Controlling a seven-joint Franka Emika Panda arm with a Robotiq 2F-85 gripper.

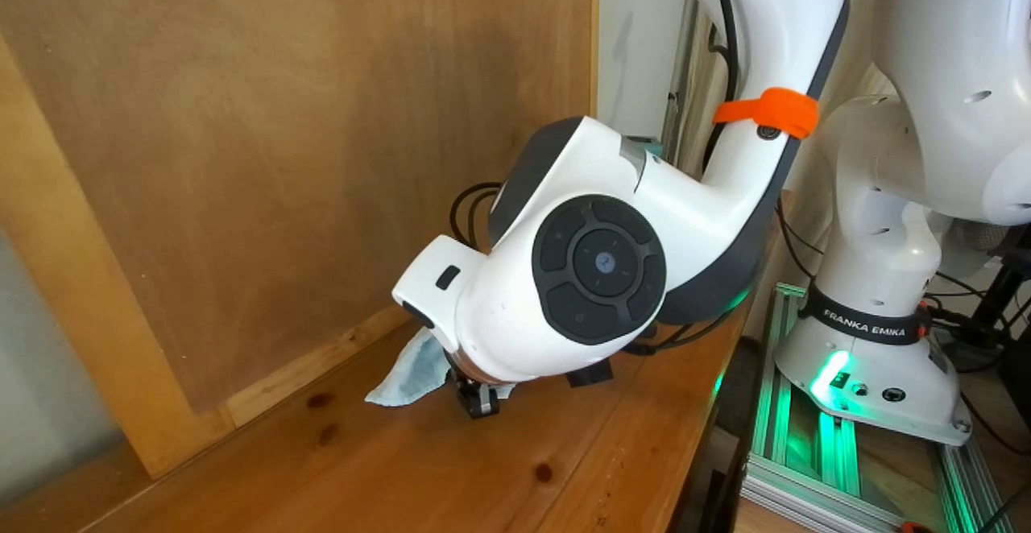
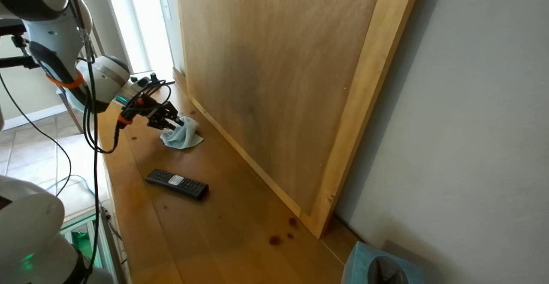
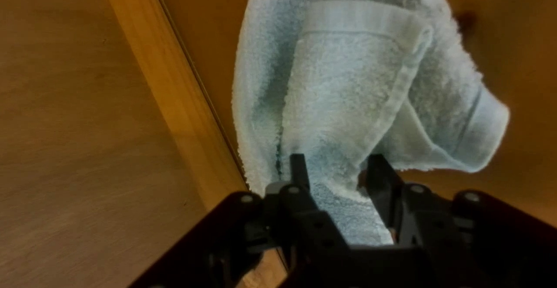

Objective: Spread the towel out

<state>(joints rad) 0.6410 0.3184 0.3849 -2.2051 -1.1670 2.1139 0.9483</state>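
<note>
Exterior views: moderate light, mostly crisp. In both, soft-edged shadow on the wooden panel [image 1: 266, 154] toward 11 o'clock. In an exterior view, a tall white strip [image 2: 150, 22] at 10 o'clock is overexposed, detail lost; glare bleaches the floor [image 2: 79, 157] at 9 o'clock; grey wall [image 2: 467, 112] at 3 o'clock flat, with a darker band beside the panel. In an exterior view, green glow [image 1: 830, 378] at 4 o'clock, blown out at its core, tints the metal frame [image 1: 813, 501] and the counter [image 1: 387, 477] edge. Wrist view: dimmest of the 3. Towel [image 3: 343, 83] brightest, pile readable toward 1 o'clock; hand [image 3: 338, 169] at 5 o'clock near-black, out of focus; counter sinks into murk at 2 o'clock.
</note>
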